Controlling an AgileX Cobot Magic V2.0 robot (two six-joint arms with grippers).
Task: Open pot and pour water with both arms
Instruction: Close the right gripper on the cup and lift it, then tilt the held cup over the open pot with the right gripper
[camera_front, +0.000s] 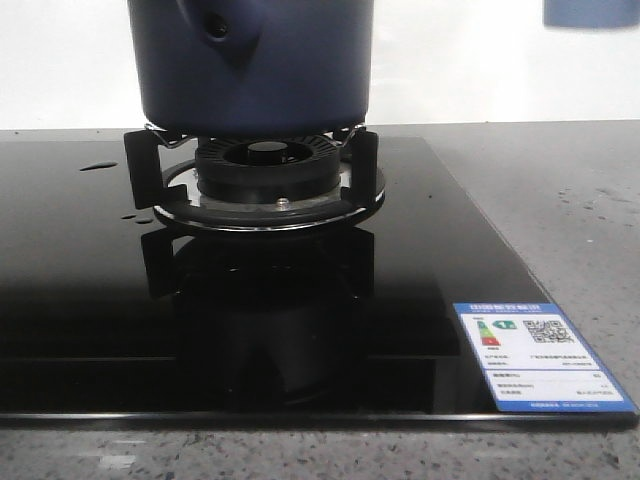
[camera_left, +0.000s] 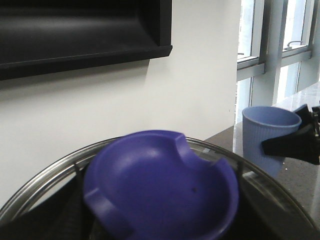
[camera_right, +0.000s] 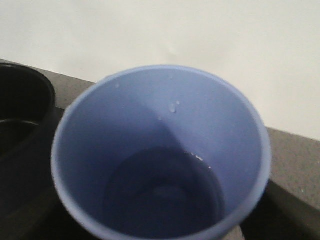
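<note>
The glossy black cooktop (camera_front: 90, 330) fills the foreground of the front view, an energy label (camera_front: 540, 358) stuck on its near right corner. On its burner (camera_front: 268, 172), resting on the black pan supports, stands the dark navy pot (camera_front: 250, 65); its side nub with the round hole faces forward and left. In the right wrist view the pot's dark open rim shows at the edge, uncovered. The left wrist view looks over the lid (camera_left: 160, 187), its blue knob close up inside a glass and metal rim; the left gripper's fingers show on either side of the knob, gripping the lid by it. Beyond the pot, the right gripper (camera_left: 296, 142) clasps the pale blue cup (camera_right: 160, 155), upright with water inside.
</note>
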